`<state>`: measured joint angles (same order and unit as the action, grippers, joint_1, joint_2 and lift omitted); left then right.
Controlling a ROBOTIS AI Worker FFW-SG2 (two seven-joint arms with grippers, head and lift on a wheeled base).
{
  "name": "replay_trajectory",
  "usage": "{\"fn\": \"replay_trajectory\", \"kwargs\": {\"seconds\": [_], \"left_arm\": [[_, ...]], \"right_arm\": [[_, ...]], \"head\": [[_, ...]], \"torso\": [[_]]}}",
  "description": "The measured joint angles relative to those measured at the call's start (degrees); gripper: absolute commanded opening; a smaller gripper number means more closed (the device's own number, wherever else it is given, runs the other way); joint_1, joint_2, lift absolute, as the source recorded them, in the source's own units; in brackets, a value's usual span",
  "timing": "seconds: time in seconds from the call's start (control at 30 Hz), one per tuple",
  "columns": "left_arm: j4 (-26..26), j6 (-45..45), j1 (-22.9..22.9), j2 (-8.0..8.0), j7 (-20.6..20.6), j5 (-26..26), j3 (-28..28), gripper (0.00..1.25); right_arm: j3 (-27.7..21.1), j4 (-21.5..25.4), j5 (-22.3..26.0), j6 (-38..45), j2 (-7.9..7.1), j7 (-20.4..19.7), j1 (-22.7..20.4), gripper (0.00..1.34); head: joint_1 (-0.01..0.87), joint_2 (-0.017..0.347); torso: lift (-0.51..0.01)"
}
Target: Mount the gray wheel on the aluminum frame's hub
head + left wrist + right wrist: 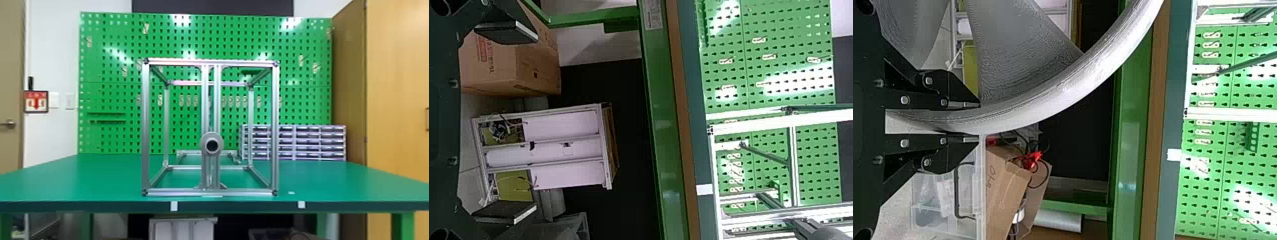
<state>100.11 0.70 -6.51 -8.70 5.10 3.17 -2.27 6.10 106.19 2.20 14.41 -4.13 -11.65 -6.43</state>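
The right gripper (979, 121) pinches the rim of the gray wheel (1068, 87) between its two black fingers in the right wrist view, the curved rim projecting past the fingertips toward the workbench. The left gripper (535, 121) holds its fingers spread wide in the left wrist view, with a cardboard box (494, 70) on the floor beyond. In the head view, the green-topped workbench (105, 182) spans the lower half of the frame. The aluminum frame (146, 127) stands upright at center, its round gray hub (211, 136) just below the middle, well apart from the wheel. Behind it, a parts-drawer cabinet (293, 143) sits at center right, before a green pegboard (111, 95).
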Motion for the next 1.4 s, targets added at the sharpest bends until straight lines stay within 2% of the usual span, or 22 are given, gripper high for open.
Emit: {"fn": "replay_trajectory", "kwargs": {"seconds": [0.67, 0.97, 1.07, 1.23, 1.4], "left_arm": [[0.0, -0.2, 0.5, 0.02, 0.2, 0.0, -0.2, 1.14], [0.3, -0.9, 1.3, 0.02, 0.3, 0.5, 0.3, 1.14], [1.6, -2.8, 1.7, 0.03, 0.4, 0.6, 0.6, 1.14], [4.8, -6.1, 2.7, 0.03, 0.4, 0.2, 1.4, 1.14], [8.1, -10.6, 4.4, 0.01, 0.5, 1.2, 2.5, 1.14]], "right_arm": [[0.1, 0.0, 0.5, 0.3, 0.00, 0.2, 0.4, 0.15], [0.2, 2.5, 1.3, 6.1, -0.08, 2.5, 2.2, 0.15], [0.1, 4.2, 1.5, 9.3, 0.37, 2.4, 2.9, 0.15], [-0.6, 7.8, 0.9, 15.2, 2.11, 2.4, 4.4, 0.15], [-0.6, 10.6, 1.5, 20.5, 2.49, 2.4, 6.9, 0.15]], "head": [[-0.005, 0.006], [-0.005, 0.006], [-0.005, 0.006], [-0.005, 0.006], [-0.005, 0.006]], "torso": [[-0.499], [-0.499], [-0.499], [-0.499], [-0.499]]}}
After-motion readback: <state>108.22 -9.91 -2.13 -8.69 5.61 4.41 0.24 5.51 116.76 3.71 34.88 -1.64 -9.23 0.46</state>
